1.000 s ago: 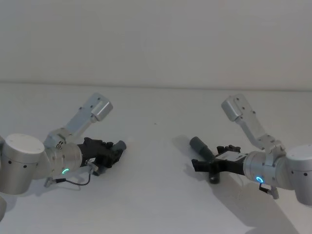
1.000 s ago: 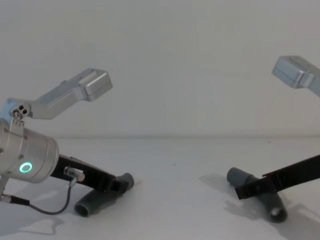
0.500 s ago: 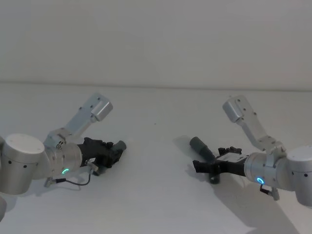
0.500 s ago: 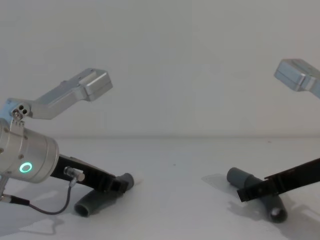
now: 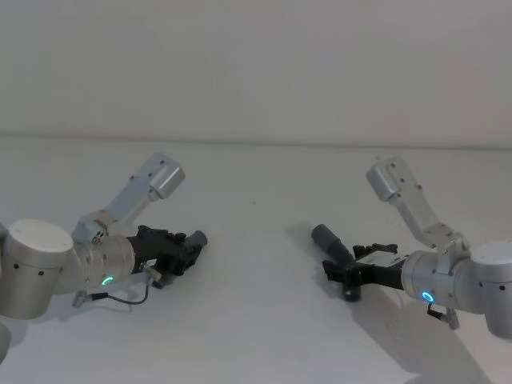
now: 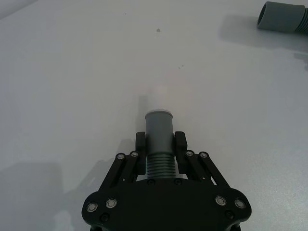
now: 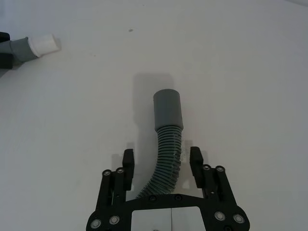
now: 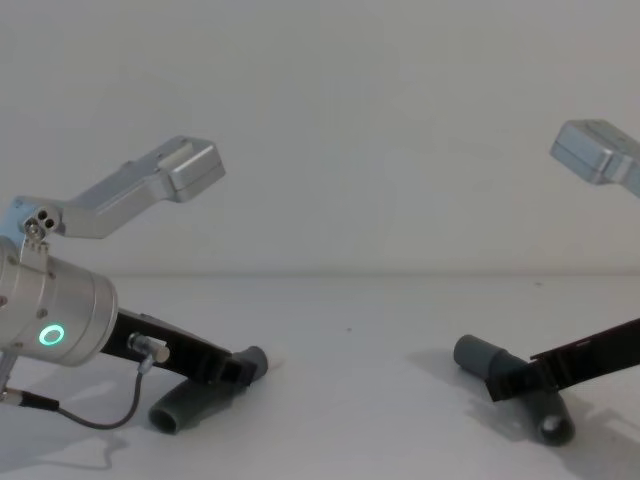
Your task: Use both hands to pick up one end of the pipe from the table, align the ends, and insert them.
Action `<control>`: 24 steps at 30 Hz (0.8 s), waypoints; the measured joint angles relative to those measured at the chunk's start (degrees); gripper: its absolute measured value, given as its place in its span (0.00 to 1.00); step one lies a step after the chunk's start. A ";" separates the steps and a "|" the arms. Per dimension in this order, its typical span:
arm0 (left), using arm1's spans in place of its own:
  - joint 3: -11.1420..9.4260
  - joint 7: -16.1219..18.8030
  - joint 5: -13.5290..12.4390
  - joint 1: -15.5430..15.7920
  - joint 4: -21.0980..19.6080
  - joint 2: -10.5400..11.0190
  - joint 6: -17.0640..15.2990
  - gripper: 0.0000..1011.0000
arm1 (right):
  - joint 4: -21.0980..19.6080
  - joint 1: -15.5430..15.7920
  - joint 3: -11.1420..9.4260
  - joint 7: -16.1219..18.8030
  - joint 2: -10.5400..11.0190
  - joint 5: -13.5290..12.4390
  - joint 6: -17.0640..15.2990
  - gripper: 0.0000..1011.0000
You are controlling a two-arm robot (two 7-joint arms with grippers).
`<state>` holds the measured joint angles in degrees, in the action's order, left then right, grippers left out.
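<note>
**Left half gripped, right half only straddled**

I am keeping the black plastic left gripper (image 6: 160, 144) clamped on the ribbed neck of the dark grey hose piece with the narrow white tip (image 6: 159, 126), just behind its smooth cuff, so the tip is projecting free for mating. The black plastic right gripper (image 7: 161, 161) is straddling the curved dark grey ribbed hose piece with the wider socket cuff (image 7: 168, 109), its fingers spread with gaps on either side. Both pieces are sitting low on the bare white matte table (image 5: 256, 248), well apart.

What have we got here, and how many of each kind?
Grey hose pieces: 2 (left hose piece, right hose piece)
Robot arms: 2 (left arm, right arm)
Total: 4
</note>
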<state>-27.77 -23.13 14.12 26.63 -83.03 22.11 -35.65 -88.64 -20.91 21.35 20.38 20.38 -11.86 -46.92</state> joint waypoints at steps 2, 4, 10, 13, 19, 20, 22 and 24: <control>0.00 0.00 0.00 0.00 0.00 0.00 0.00 0.34 | 0.01 0.01 -0.01 0.00 -0.01 0.01 -0.01 0.68; 0.00 0.00 0.00 0.00 0.00 0.00 0.00 0.34 | 0.01 0.02 -0.03 0.00 -0.01 0.02 -0.02 0.64; 0.00 0.00 0.00 0.00 0.00 0.00 0.00 0.34 | 0.04 0.05 -0.08 0.00 -0.05 0.04 -0.04 0.39; 0.00 0.00 0.00 0.00 0.00 0.00 0.00 0.34 | 0.04 0.06 -0.08 0.00 -0.06 0.04 -0.03 0.32; 0.00 0.00 0.00 0.00 0.00 0.00 0.00 0.34 | 0.04 0.05 -0.08 0.00 -0.06 0.04 -0.03 0.27; 0.00 0.00 0.00 0.00 0.00 0.00 0.00 0.34 | 0.04 0.06 -0.08 0.00 -0.06 0.04 -0.03 0.27; 0.00 0.00 0.00 0.00 0.00 0.00 0.00 0.34 | 0.04 0.05 -0.08 0.00 -0.06 0.04 -0.04 0.27; 0.00 0.00 0.00 0.00 0.00 0.00 0.00 0.34 | 0.04 0.06 -0.08 0.00 -0.06 0.04 -0.03 0.27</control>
<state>-27.77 -23.13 14.11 26.63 -83.03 22.11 -35.65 -88.60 -20.86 21.27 20.38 20.32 -11.81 -46.95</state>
